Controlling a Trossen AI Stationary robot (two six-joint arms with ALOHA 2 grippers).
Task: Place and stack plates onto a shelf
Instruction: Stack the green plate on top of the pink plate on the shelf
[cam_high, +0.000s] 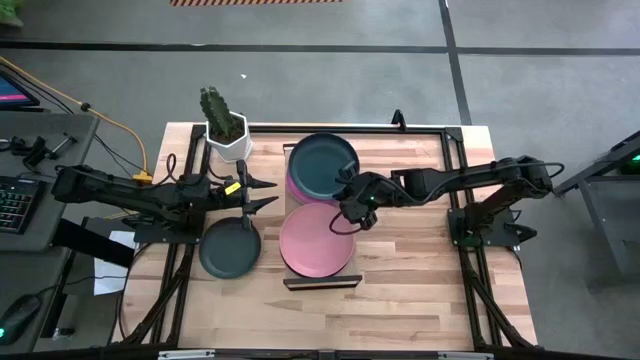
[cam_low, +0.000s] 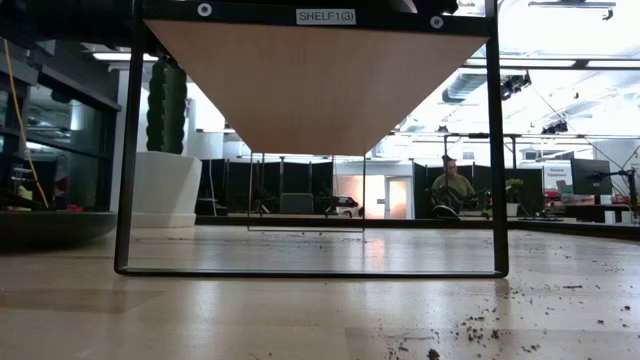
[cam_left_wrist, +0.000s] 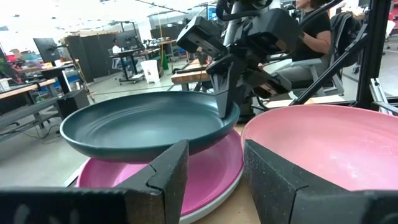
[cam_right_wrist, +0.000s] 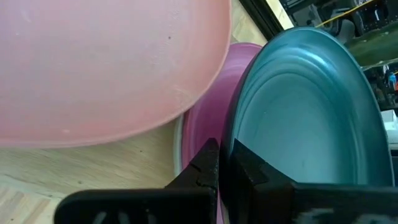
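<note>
A dark teal plate (cam_high: 322, 163) sits over a pink plate (cam_high: 298, 188) at the far end of the light-wood shelf (cam_high: 322, 276). A pale rim (cam_left_wrist: 208, 202) shows under that pink plate. A second pink plate (cam_high: 316, 240) lies on the shelf's near half. Another teal plate (cam_high: 230, 248) lies on the tabletop under my left arm. My right gripper (cam_high: 347, 192) is shut on the upper teal plate's rim. My left gripper (cam_high: 268, 194) hovers open just left of the stack, touching nothing. The low view shows the shelf's underside (cam_low: 320, 80). My right gripper pinches the teal plate's rim (cam_right_wrist: 225, 163) on its near-right side, one finger (cam_right_wrist: 252, 171) on the inner face and one (cam_right_wrist: 204, 167) on the underside. It comes from the table's right, slanting down. The plate (cam_left_wrist: 146, 121) is raised over the pink plate, slightly tilted.
A white pot with a cactus (cam_high: 226, 128) stands at the table's far left, just behind my left arm. The shelf's black metal frame (cam_high: 440, 128) borders the plates, with legs (cam_low: 497, 150) down to the tabletop. People sit in the room beyond. Bare tabletop (cam_high: 410, 300) lies near the front edge.
</note>
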